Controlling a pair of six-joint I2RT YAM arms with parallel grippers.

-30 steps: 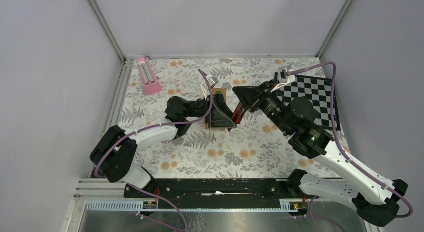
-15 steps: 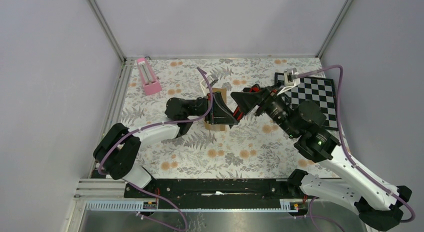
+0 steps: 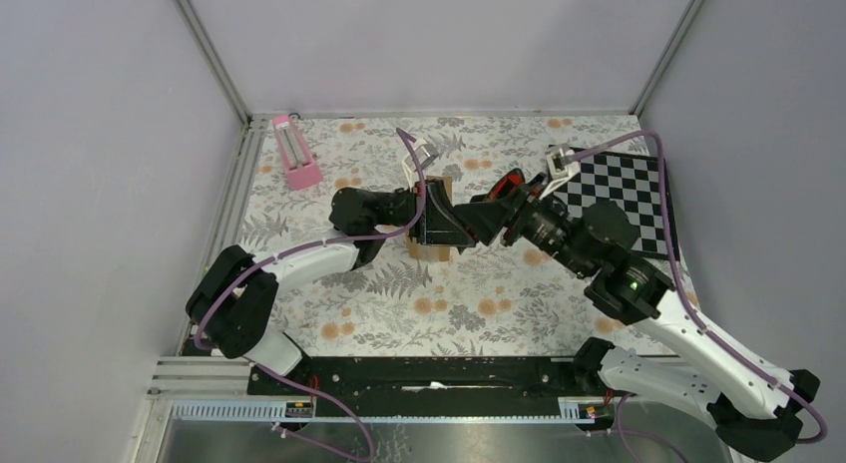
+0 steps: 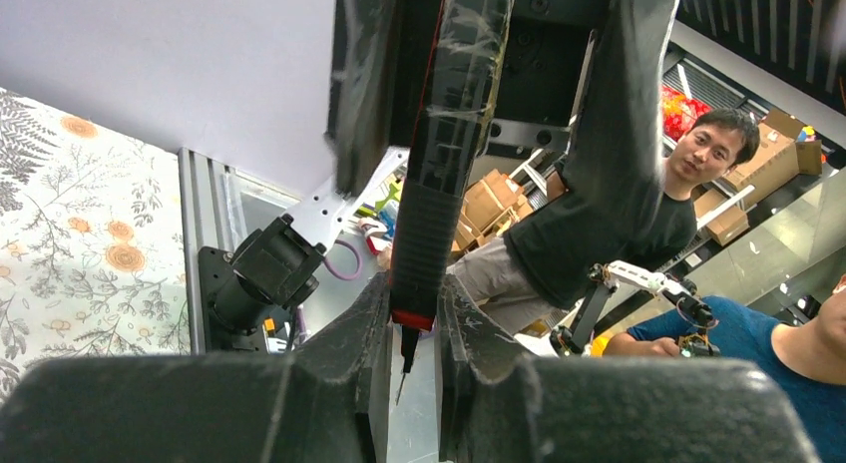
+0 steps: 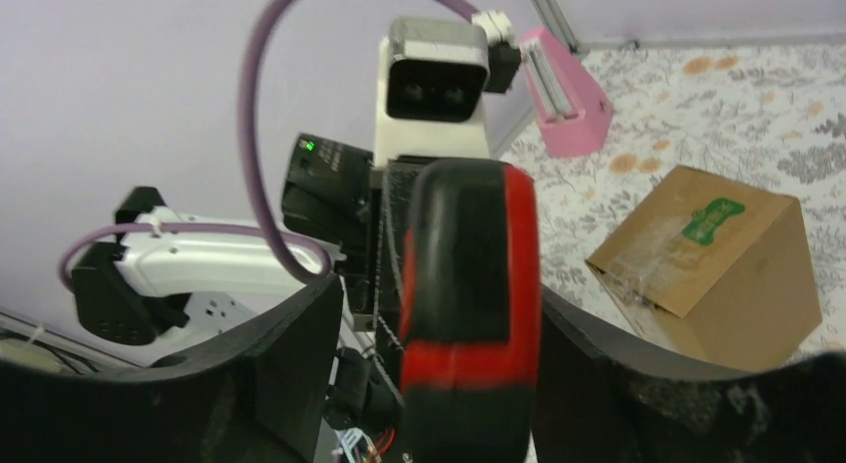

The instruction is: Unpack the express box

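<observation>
Right gripper (image 5: 439, 303) nearer left gripper (image 4: 412, 353) | right closing on red-black tool (image 5: 469, 214) | left grip: cannot tell | express box (image 5: 713, 263) beside them

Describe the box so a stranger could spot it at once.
On the floral table, look between the pink object at far left and the chessboard at right. The box is the only brown cardboard carton, taped, with a green sticker.
</observation>
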